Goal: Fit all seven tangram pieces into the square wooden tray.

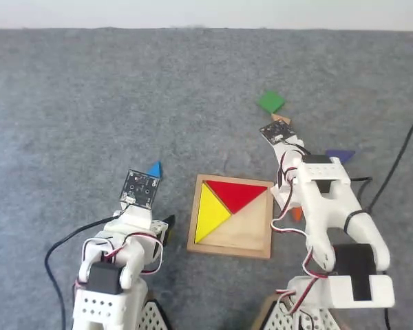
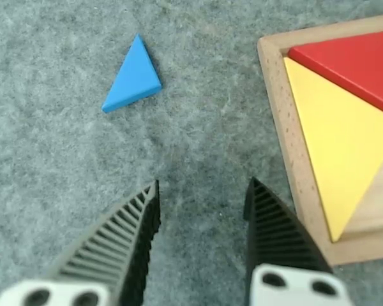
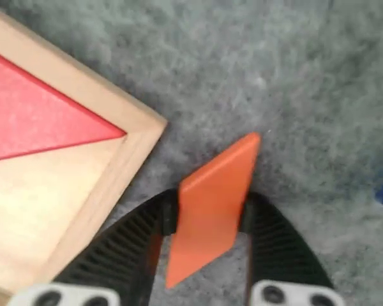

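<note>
Orange piece point(image 3: 210, 204), long axis along jaws

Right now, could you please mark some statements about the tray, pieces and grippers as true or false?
1. The right gripper holds the orange piece. True.
2. The tray holds a red piece and a yellow piece. True.
3. The left gripper is shut on the blue triangle. False: it is open, and the triangle lies apart on the mat.
4. The green piece lies in the tray. False: it lies on the mat outside the tray.
</note>
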`<state>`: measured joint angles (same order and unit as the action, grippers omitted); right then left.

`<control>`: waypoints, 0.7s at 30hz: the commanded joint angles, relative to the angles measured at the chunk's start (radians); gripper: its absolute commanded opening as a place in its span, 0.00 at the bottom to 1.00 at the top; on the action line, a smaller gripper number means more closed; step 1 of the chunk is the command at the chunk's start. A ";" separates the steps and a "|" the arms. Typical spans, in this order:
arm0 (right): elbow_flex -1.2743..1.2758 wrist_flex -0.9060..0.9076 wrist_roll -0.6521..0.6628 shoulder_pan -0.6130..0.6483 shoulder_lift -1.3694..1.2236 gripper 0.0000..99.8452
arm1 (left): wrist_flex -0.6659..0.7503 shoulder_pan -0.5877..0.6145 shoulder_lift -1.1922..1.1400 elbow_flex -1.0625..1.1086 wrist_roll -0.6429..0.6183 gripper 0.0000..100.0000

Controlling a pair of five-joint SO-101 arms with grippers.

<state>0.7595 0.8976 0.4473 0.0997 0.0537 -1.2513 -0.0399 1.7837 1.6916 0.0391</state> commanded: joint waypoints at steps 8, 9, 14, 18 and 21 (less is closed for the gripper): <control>-0.149 0.211 -0.308 0.007 0.070 0.01 | 0.005 -0.005 0.008 -0.007 0.002 0.21; -0.176 0.260 -0.367 0.019 0.097 0.01 | 0.005 -0.005 0.008 -0.007 0.002 0.21; -0.232 0.404 -0.723 0.173 0.199 0.06 | 0.005 -0.005 0.008 -0.007 0.002 0.21; -0.229 0.449 -0.950 0.358 0.191 0.08 | 0.005 -0.005 0.008 -0.007 0.002 0.21; -0.229 0.444 -1.010 0.438 0.137 0.08 | 0.005 -0.005 0.008 -0.007 0.002 0.21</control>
<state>0.5785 1.3288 -0.4565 0.4312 0.1964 -1.2513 -0.0399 1.7837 1.6916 0.0391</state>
